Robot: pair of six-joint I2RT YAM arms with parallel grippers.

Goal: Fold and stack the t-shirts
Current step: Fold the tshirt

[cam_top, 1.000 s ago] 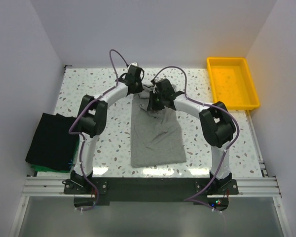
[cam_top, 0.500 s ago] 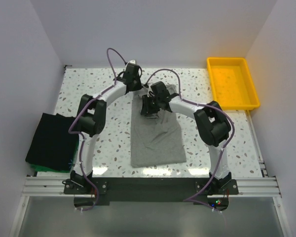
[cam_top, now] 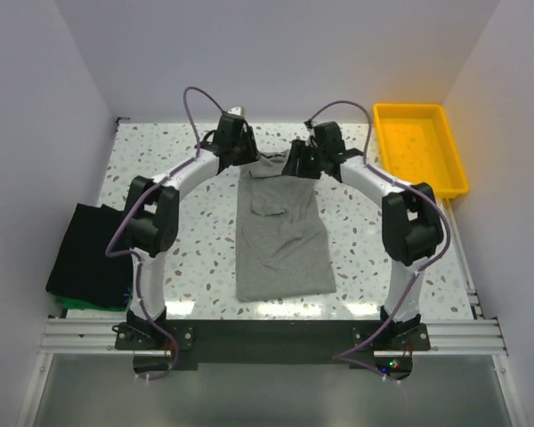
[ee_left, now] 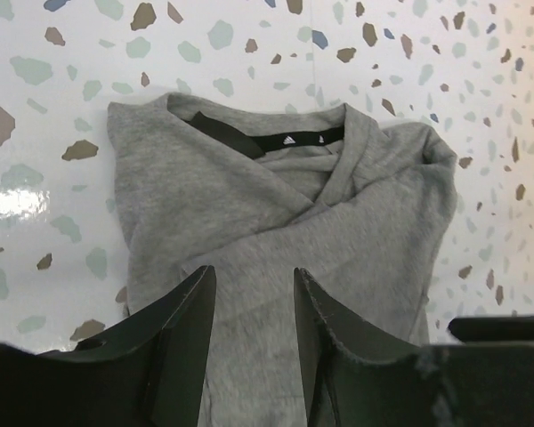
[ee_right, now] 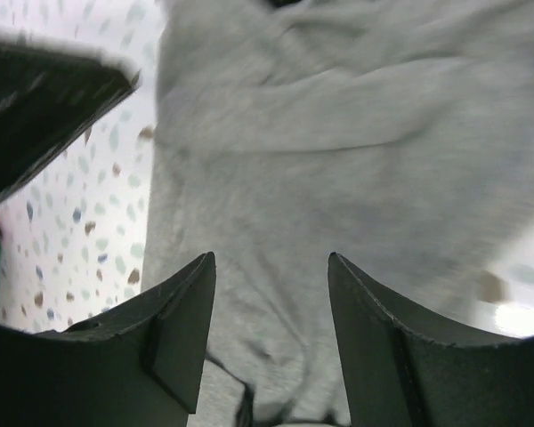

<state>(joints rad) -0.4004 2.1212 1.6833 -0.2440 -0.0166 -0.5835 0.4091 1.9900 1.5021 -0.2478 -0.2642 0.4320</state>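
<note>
Holding the left gripper and right gripper parted and empty over the collar end of the heather-grey t-shirt, lying as a long folded strip mid-table with bare speckled tabletop either side. Having let go and spread toward the far edge since a second ago. Showing soft, rumpled knit; leaving the folded black t-shirt well apart at the left edge.

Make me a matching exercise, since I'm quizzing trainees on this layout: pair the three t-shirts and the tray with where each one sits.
Things:
1. grey t-shirt
2. black t-shirt
3. green t-shirt
4. yellow tray

Places:
A. far right corner
B. centre, lying lengthwise
C. left edge, top of the pile
D. left edge, bottom of the pile, only a sliver showing

Pairs: 1-B, 2-C, 3-D, 4-A
</note>
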